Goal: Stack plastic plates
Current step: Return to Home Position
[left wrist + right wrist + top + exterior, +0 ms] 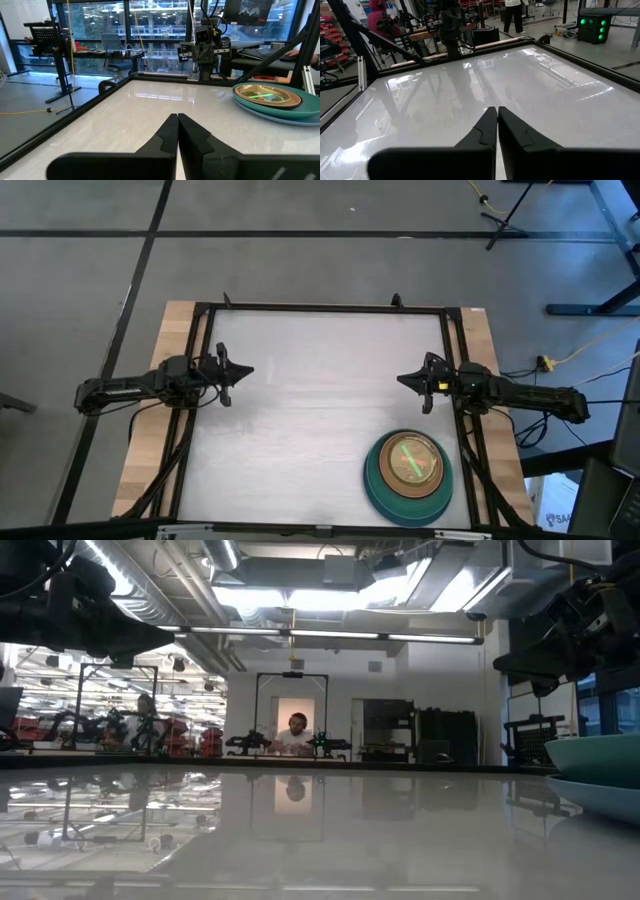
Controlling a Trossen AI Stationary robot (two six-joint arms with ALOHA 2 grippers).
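Note:
The plates stand in one stack (pixel 409 476) near the table's near right corner: a slate-blue plate at the bottom resting on the table, a teal one on it, and a terracotta-orange plate inside. The left wrist view shows the stack (pixel 280 102) from the side; the low view shows its edge (pixel 600 772). My left gripper (pixel 246 370) hangs shut over the table's left side, far from the stack. My right gripper (pixel 402 380) hangs shut over the right side, just beyond the stack. Black and pink plates are not visible.
A black frame (pixel 320 308) runs around the white tabletop, with wooden boards outside it on both sides. The table's middle and left (pixel 290 440) hold nothing. People (pixel 295 735) sit and stand in the room beyond the table.

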